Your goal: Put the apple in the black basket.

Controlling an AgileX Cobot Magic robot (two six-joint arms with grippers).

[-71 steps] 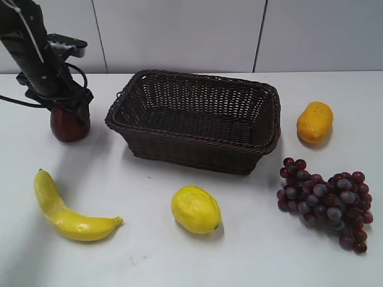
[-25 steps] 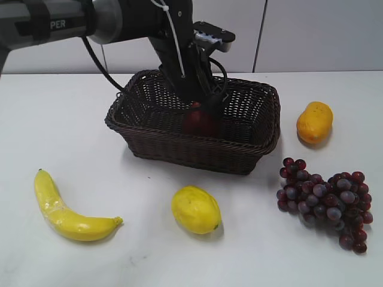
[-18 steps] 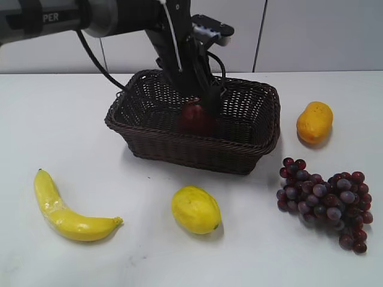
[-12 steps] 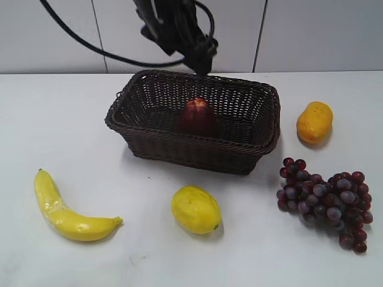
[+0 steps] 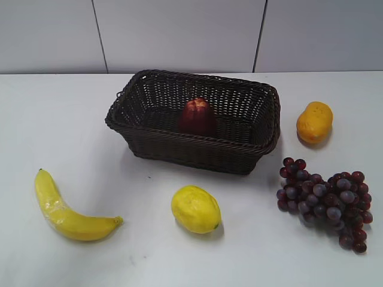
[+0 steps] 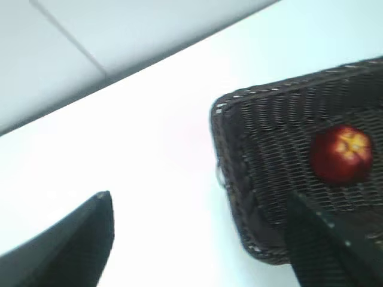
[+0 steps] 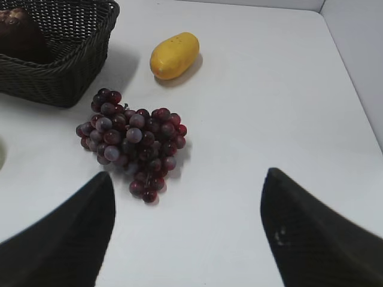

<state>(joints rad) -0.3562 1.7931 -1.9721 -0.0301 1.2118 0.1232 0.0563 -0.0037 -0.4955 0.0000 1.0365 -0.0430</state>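
One apple (image 5: 196, 115) sits inside black basket (image 5: 143, 134); both pincers gape wide, empty; retreat clear, leaving fruit undisturbed.

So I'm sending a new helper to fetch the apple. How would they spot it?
Find the black basket, the big dark woven one at the table's middle. The apple sits alone inside it, upright on the basket floor. It is the only dark red, glossy single fruit; the grapes are a bunch out on the table.
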